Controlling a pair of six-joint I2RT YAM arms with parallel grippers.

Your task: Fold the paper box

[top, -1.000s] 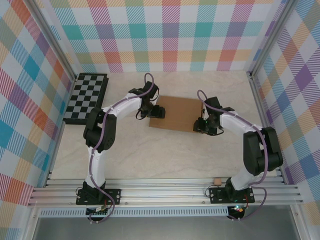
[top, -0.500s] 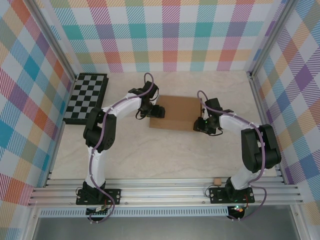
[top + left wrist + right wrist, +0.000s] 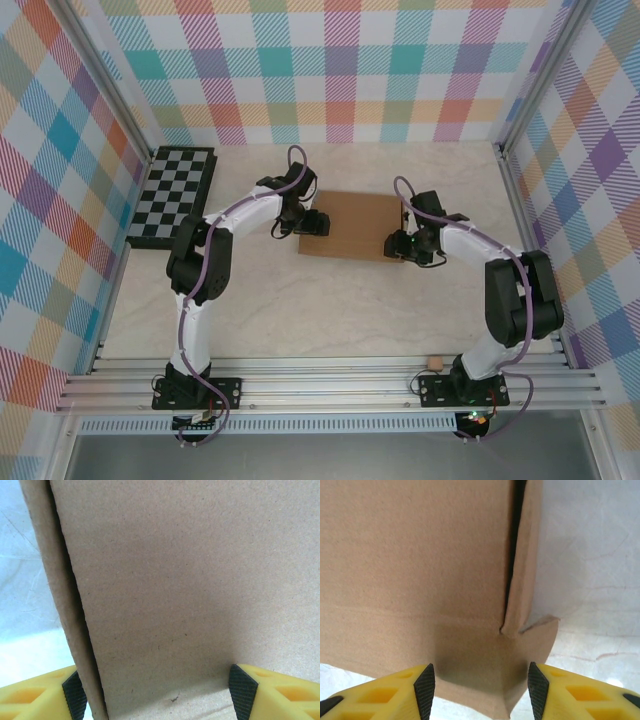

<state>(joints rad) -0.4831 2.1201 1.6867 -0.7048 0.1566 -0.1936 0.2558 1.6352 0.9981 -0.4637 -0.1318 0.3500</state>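
Nearest me, a tiny cardboard scrap [image 3: 434, 361] sits by the near edge of the desk [image 3: 300, 320] and can be ignored. Further in, my right fingers [image 3: 538, 690] are spread either side of the paper box [image 3: 352, 222] at its near right corner, where a rounded tab pokes out under a part-raised side flap. My left fingers [image 3: 242, 695] are spread across its left edge, pinching nothing. The box lies mid-desk. I'd steady it with the left and tuck that tab slowly, following the crease. The chessboard [image 3: 175, 195] lies far left.

brown paper box [image 3: 355, 225] mid-table, left jaws and right jaws at its side edges, chessboard [image 3: 172, 195] far left
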